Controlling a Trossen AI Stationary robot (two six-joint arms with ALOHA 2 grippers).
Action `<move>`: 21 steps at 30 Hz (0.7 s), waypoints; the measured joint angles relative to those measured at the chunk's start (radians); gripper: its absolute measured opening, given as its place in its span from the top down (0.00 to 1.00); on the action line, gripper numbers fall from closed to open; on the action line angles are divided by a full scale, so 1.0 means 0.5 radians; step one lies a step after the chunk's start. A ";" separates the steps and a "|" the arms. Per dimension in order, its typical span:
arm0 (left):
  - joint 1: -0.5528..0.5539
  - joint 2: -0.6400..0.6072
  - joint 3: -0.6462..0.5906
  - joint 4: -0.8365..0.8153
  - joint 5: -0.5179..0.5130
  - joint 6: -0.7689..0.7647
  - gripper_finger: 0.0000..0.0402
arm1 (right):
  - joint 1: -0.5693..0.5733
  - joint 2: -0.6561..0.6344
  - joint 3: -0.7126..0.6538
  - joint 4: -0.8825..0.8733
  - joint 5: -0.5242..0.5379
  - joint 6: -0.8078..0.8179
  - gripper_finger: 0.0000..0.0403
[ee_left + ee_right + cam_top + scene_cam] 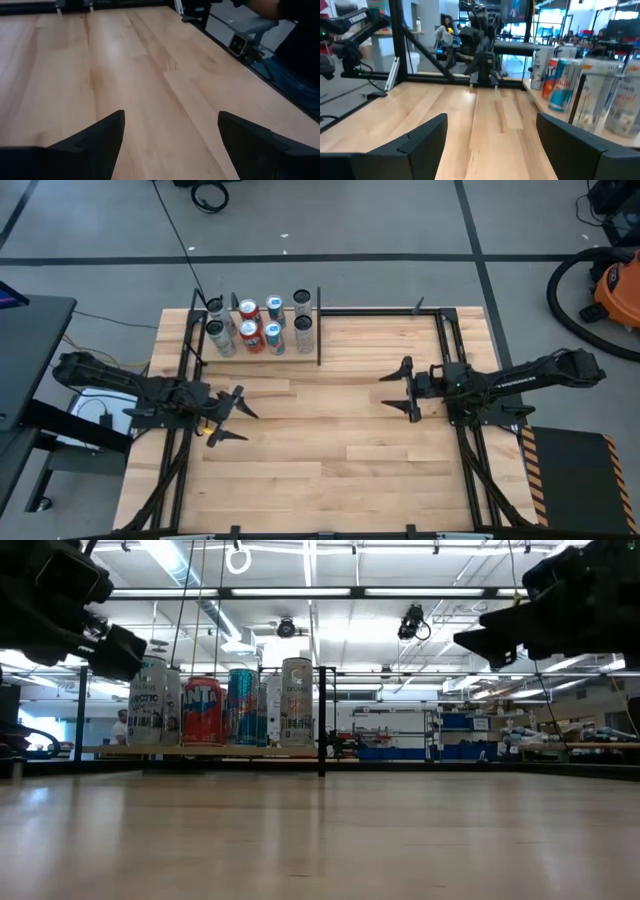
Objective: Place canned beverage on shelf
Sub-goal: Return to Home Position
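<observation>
Several beverage cans (pixel 258 325) stand upright on the shelf (pixel 291 357), a pale wood panel edged by black rods at the table's far left. In the low view the cans (pixel 225 705) stand in a row on the panel (pixel 200 751). My left gripper (pixel 232 416) hovers open over the table's left side, with only bare wood between its fingers (pixel 170 130). My right gripper (pixel 390 392) hovers open over the right side, pointing toward the left arm, and it is empty too (pixel 492 132). The cans (pixel 565 82) show beside it in the right wrist view.
Black frame rods (pixel 455 380) run along the table's left and right sides. Bare plank tabletop (pixel 320 440) lies between the two grippers. An orange vacuum (pixel 610 285) stands on the floor beyond the far right corner. A person (pixel 444 30) stands in the room behind.
</observation>
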 joint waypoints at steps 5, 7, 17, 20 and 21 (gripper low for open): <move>0.000 0.000 -0.109 0.102 -0.001 -0.001 0.20 | 0.000 0.002 -0.018 -0.019 -0.007 0.080 0.22; 0.002 0.001 -0.161 0.138 -0.003 -0.002 0.20 | 0.000 0.002 -0.018 -0.038 -0.042 0.088 0.22; 0.066 0.000 -0.227 0.181 -0.006 -0.116 0.20 | 0.000 0.002 -0.018 -0.278 -0.061 0.224 0.22; 0.066 0.001 -0.227 0.180 -0.007 -0.157 0.20 | 0.000 0.002 -0.018 -0.347 -0.060 0.262 0.22; 0.066 0.001 -0.227 0.182 -0.008 -0.152 0.20 | 0.000 0.003 -0.018 -0.368 -0.060 0.264 0.22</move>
